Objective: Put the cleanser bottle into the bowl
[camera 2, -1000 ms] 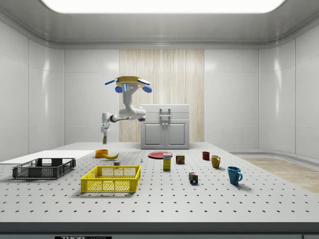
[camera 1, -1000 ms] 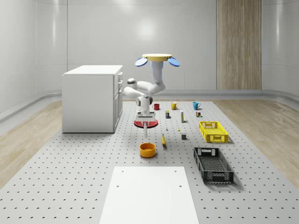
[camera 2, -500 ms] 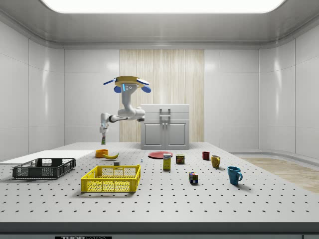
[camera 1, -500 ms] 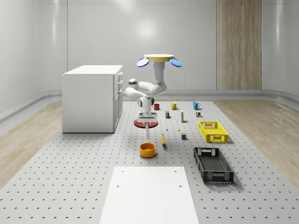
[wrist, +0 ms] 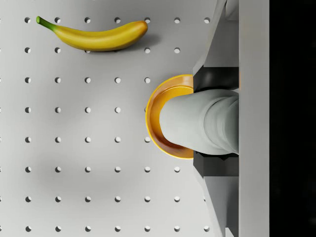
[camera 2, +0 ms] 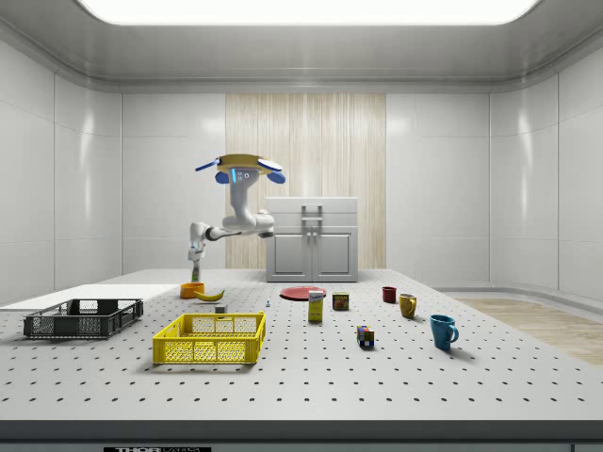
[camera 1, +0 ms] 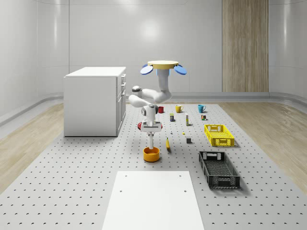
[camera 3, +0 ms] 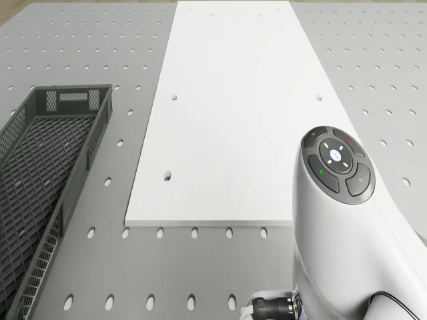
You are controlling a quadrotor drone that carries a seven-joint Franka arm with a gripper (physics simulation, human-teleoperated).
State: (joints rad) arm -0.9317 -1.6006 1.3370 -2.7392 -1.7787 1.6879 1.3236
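The drone [camera 1: 163, 63] is seen hovering above the perforated table [camera 1: 86, 172], between the white cabinet [camera 1: 93, 100] and the row of mugs, with the arm reached down and forward. The cleanser bottle [wrist: 202, 123] is held clamped between the fingers of the gripper [camera 1: 151, 132], hanging upright right above the orange bowl [camera 1: 151, 154]; in the wrist view the bottle's base is seen inside the ring of the bowl's rim, nearer one edge than the middle. The step in hand is judged to be the lowering and release. It would be done best if the bottle were centred a bit more over the bowl first, then brought straight down until nearly resting before the fingers are opened, so tipping over the rim is avoided. The banana [wrist: 96, 35] lies near the bowl but apart, and should not be disturbed. A white board [camera 3: 233, 107] and a black crate [camera 3: 47, 180] lie farther forward.
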